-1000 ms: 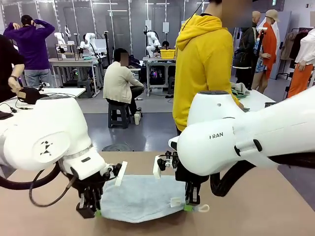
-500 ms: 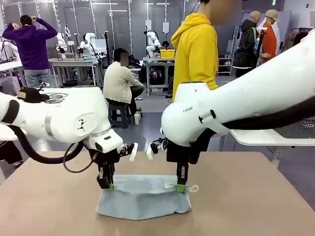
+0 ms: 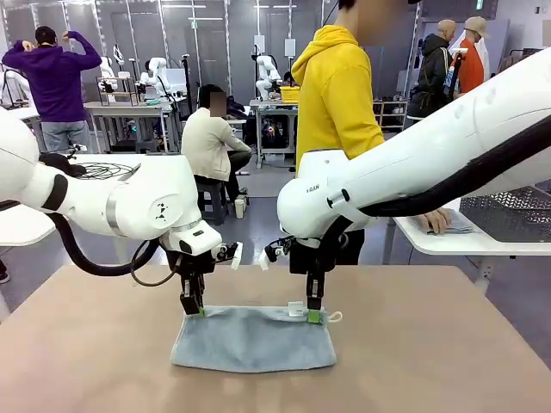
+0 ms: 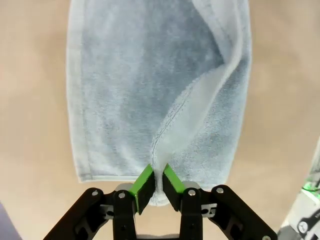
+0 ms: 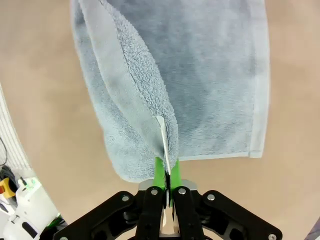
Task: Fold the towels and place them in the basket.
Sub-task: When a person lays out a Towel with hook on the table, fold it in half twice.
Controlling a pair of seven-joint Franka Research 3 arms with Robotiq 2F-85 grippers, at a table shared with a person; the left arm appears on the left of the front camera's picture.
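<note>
The pale grey-blue towel [image 3: 254, 342] lies doubled over in the middle of the bench [image 3: 430, 361]. The left hand [image 3: 193, 308] is clamped on the far left corner of its upper layer. The right hand [image 3: 314, 316] is clamped on the far right corner, at the white label [image 3: 297, 307]. Both corners stand slightly above the lower layer.

Fluffy matt terry-cloth towel [image 3: 252, 338], smooth matt table [image 3: 448, 361], glossy white plastic arms
</note>
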